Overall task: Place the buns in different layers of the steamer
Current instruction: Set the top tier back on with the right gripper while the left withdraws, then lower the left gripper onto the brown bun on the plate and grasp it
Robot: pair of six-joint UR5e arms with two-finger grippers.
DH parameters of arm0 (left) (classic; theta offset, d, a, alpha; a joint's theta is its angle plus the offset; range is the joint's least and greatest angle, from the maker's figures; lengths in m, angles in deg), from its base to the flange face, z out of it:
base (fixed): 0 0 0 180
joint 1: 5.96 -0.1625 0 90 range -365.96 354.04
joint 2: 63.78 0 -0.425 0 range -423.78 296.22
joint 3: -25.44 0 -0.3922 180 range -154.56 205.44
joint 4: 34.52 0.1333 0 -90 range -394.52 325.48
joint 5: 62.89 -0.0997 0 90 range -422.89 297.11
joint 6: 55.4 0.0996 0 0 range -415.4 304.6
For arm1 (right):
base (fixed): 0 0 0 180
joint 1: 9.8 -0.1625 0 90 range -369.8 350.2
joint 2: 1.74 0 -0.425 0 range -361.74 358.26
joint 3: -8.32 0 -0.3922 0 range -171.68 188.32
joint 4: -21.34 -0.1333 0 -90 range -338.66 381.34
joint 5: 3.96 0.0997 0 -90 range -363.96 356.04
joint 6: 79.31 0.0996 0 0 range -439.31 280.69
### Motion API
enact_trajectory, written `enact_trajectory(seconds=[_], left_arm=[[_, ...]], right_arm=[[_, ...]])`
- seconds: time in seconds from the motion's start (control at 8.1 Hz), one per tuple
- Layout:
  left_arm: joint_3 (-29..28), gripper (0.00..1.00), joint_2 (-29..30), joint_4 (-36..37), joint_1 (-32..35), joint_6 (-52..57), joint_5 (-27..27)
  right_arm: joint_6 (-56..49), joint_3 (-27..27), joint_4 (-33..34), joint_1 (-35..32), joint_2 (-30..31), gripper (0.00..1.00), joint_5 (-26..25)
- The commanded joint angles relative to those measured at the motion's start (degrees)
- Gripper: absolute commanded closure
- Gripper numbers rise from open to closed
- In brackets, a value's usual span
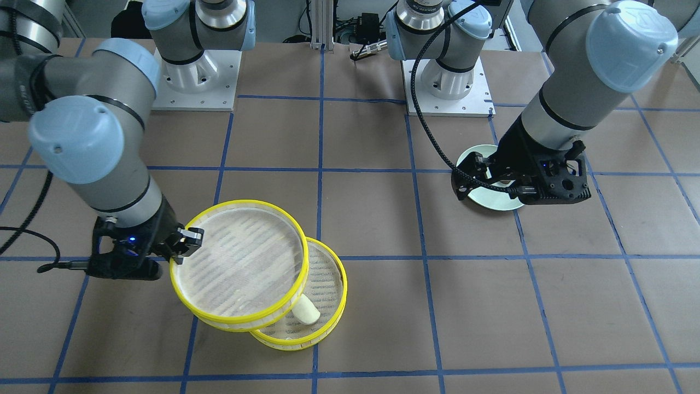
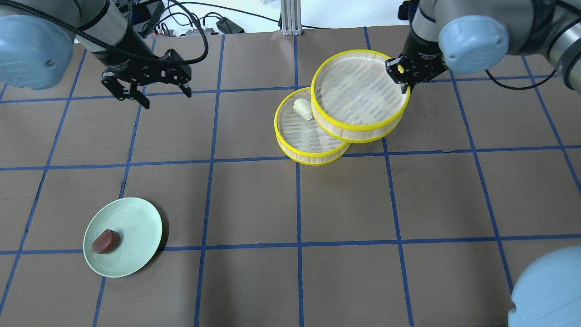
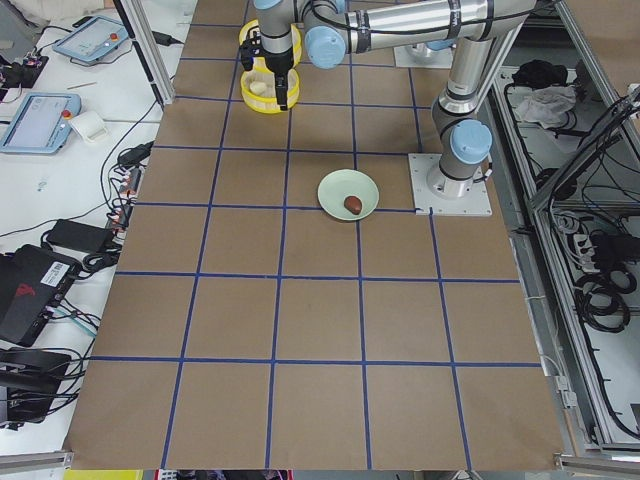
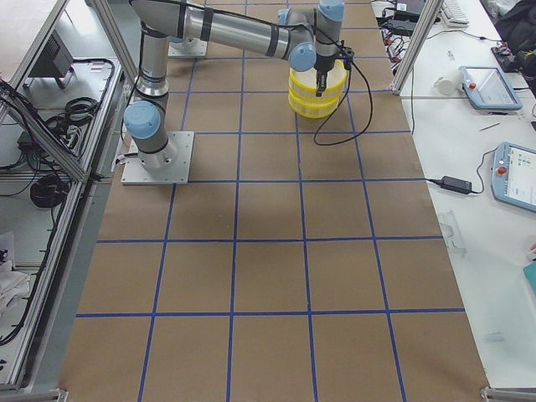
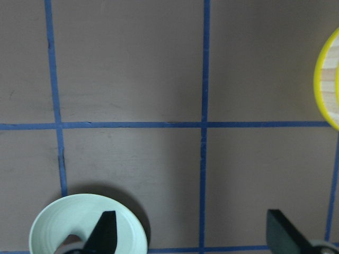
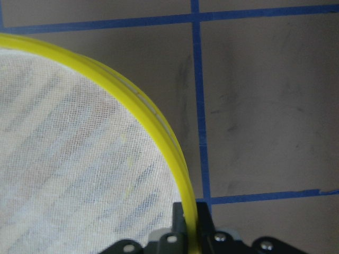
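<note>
The steamer is two yellow-rimmed trays. The lower tray [image 2: 308, 141] lies on the table with the cream-white bun [image 2: 303, 109] in it. My right gripper [image 2: 401, 77] is shut on the rim of the upper tray [image 2: 358, 93], which is empty and is held in the air over part of the lower tray. The right wrist view shows the rim [image 6: 159, 132] clamped between the jaws. The dark reddish-brown bun [image 2: 105, 240] lies on the pale green plate [image 2: 136, 222]. My left gripper [image 2: 156, 95] is open and empty, high above the table, off to one side of the plate.
The brown table has a blue tape grid [image 2: 297, 204]. Both arm bases [image 1: 197, 82] stand on white plates at the robot's side. In the left wrist view, the plate [image 5: 63, 222] is at the bottom edge and a yellow tray rim [image 5: 324, 79] at the right.
</note>
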Motion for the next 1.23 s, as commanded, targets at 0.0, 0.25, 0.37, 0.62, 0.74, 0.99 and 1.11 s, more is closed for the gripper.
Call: enact_trajectory(seconds=[0.0, 0.25, 0.37, 0.62, 0.74, 0.99, 1.11], left_arm=[[10.52, 0.00, -4.02, -1.11, -4.87, 16.78, -5.47], [15.74, 0.00, -4.13, -1.80, -11.89, 29.73, -5.83], [17.85, 0.00, -3.95, -3.37, -14.62, 30.65, -6.00], [21.10, 0.00, -2.72, -4.09, -15.79, 30.39, -10.11], [23.29, 0.00, -2.63, -3.92, -15.88, 30.39, -12.31], [25.16, 0.06, 0.25, -3.13, -15.88, 30.39, -13.12], [25.16, 0.06, 2.53, -1.82, -16.23, 30.31, -13.13]], right_arm=[[5.99, -0.70, 3.80, -4.37, -2.44, 1.00, 0.73], [6.96, -0.70, 6.54, -4.38, -6.22, 1.00, 2.92], [7.22, -0.70, 6.89, -4.38, -6.32, 1.00, 3.28], [6.61, -0.62, 6.89, -4.03, -6.41, 1.00, 3.02], [7.05, -0.44, 6.89, -4.03, -6.32, 1.00, 2.49], [7.05, -0.44, 6.89, -3.94, -6.32, 1.00, 2.05], [6.62, -0.62, 6.89, -3.68, -6.32, 1.00, 2.05]])
